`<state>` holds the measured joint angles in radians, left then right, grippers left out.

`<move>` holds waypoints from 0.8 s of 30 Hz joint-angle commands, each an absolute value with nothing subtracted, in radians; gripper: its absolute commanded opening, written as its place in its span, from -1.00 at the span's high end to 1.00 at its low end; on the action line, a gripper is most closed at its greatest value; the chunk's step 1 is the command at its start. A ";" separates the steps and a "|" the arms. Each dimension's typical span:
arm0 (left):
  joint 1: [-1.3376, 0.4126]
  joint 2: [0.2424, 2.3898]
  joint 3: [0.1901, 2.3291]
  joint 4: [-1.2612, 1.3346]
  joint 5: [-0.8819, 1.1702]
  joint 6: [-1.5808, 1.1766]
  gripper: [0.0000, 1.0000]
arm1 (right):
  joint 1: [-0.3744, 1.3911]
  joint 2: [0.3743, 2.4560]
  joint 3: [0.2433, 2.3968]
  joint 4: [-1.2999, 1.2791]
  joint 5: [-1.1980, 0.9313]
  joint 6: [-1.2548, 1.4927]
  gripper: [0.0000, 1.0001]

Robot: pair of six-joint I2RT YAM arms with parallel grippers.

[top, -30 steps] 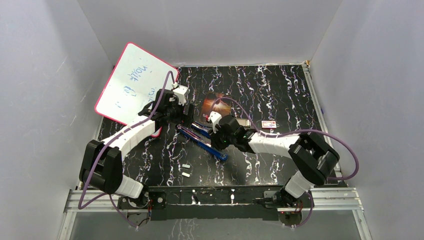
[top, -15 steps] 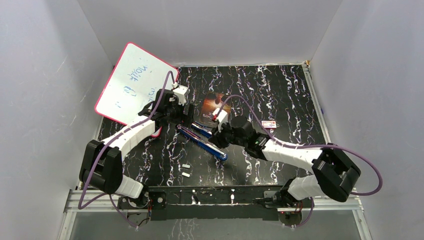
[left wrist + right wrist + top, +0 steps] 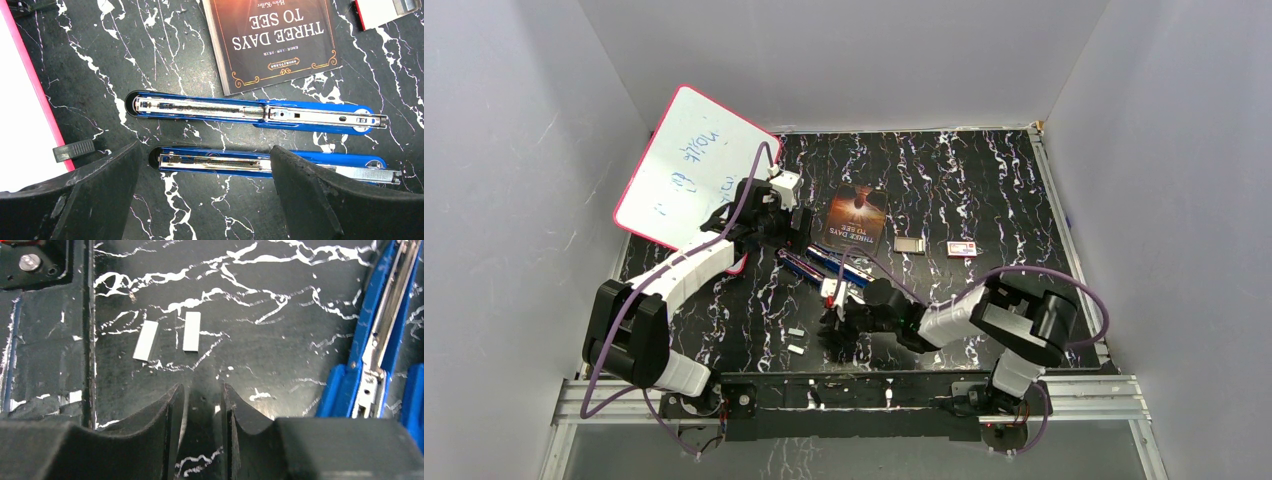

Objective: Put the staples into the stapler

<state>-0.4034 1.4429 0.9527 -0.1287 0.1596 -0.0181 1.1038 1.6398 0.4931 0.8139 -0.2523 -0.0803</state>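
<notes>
The staples (image 3: 191, 331), two short flat silvery-grey strips, are laid side by side on the black marbled table (image 3: 280, 355) just ahead of the right gripper (image 3: 202, 407), whose jaws are parted by a narrow gap with nothing held between them. The left gripper (image 3: 205, 160) is spread wide above the nearer stapler (image 3: 215, 164), well apart from the staples. This one and the farther stapler (image 3: 255, 109), both blue, are folded open, and springs can be seen inside their metal channels.

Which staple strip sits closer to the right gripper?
The straight strip, on the side toward the blue stapler, almost dead ahead of the right gripper. The tilted strip lies off to the other side.
</notes>
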 commanded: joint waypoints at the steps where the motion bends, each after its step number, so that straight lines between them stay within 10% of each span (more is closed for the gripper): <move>1: -0.410 1.408 0.959 -0.136 0.152 -0.007 -0.97 | 1.128 1.687 0.512 1.054 -0.293 -0.109 0.17; 24: -0.414 1.407 0.959 -0.140 0.144 -0.003 -0.96 | 1.178 1.864 0.524 1.124 -0.251 -0.151 0.01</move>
